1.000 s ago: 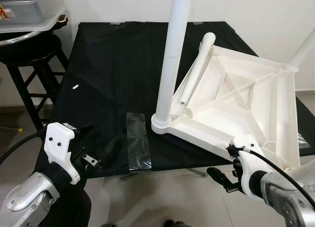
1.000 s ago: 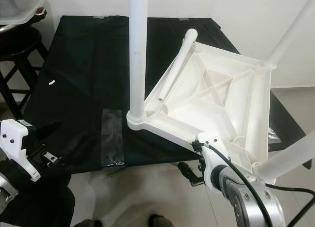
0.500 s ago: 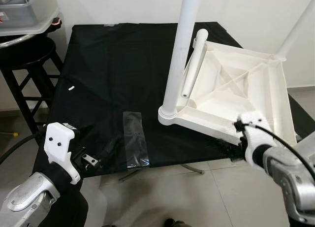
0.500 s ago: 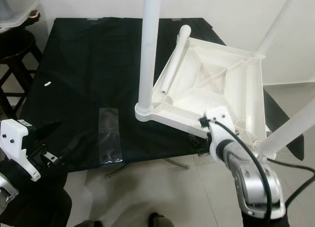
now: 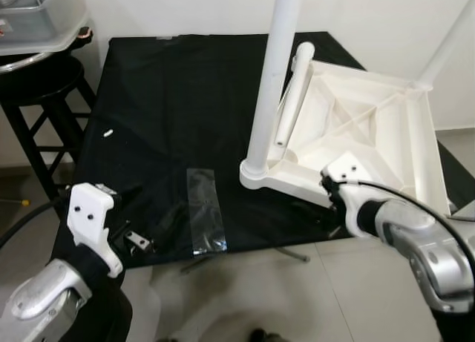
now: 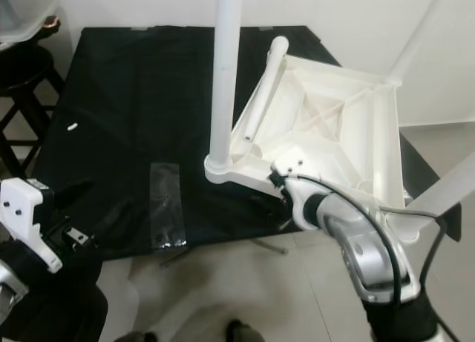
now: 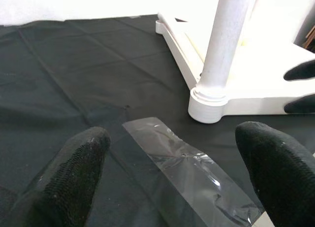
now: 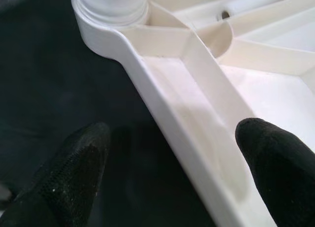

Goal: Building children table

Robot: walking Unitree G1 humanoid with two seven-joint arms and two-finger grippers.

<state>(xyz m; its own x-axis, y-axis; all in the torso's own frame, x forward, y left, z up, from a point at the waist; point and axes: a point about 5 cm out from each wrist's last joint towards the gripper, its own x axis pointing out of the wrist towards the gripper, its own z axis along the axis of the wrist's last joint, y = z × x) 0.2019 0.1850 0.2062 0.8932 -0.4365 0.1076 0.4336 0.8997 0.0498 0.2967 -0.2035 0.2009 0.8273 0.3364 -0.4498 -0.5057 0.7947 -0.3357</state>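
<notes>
White plastic children's table, upside down on the black-covered counter, upright leg screwed in just beyond the right gripper, loose leg lying inside. Left gripper at the counter's near edge, clear plastic strip just beside.

Left wrist: fingers apart, strip between, leg base ahead.

Right wrist: fingers apart, straddling the table's rim.
</notes>
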